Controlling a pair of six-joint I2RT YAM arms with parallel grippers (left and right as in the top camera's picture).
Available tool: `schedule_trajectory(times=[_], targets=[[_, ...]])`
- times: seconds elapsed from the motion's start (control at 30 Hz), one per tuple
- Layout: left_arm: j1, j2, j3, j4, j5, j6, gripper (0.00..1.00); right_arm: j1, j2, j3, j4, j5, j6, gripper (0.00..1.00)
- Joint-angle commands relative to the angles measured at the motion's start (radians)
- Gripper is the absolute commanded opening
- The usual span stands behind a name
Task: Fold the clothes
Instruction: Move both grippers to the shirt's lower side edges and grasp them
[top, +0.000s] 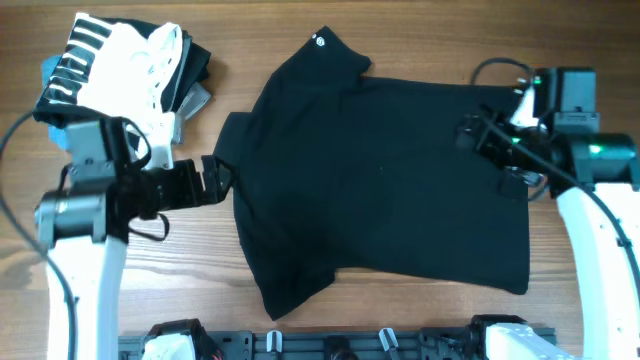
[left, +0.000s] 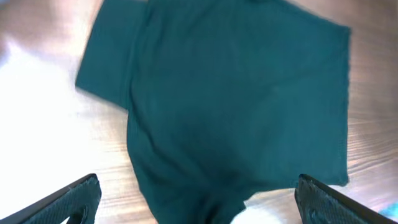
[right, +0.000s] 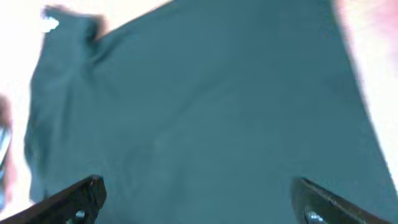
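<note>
Black T-shirt (top: 380, 190) lies spread mid-bench (top: 400, 40), with bare wood around it.
Left end effector (top: 213, 177) gapes at its left edge and right end effector (top: 485, 140) over its right edge, both empty.

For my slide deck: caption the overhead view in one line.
Black T-shirt spread on a wooden table, left arm and right arm at opposite edges, jaws open.

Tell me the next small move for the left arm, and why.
Probably lower the left end effector onto the near edge of the black T-shirt and close on it. Its fingers are wide open, holding nothing, right at that edge, and the shirt lies spread out, not yet folded. The right end effector, also open, sits over the opposite edge.
</note>
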Motion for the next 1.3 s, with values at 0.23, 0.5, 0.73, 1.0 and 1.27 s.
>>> schedule_trajectory(times=[0.23,0.5,0.73,1.0,1.27], targets=[[-0.183,0.37,-0.083,-0.05,-0.084,-0.274,0.69,-0.286,-0.013,0.017,-0.159,0.07,0.126,1.0],[-0.46,0.373,-0.344,0.074,-0.11,-0.688,0.84,-0.363,0.055,-0.048,-0.171,0.049,0.117,1.0],[-0.464,0.373,-0.529,0.26,-0.056,-0.774,0.59,-0.426,0.163,-0.062,-0.15,0.006,0.077,1.0],[-0.461,0.373,-0.525,0.313,-0.042,-0.774,0.04,-0.468,0.282,-0.085,-0.163,0.062,0.081,1.0],[-0.461,0.373,-0.52,0.327,-0.024,-0.713,0.04,-0.472,0.3,-0.226,-0.165,0.079,0.116,1.0]])
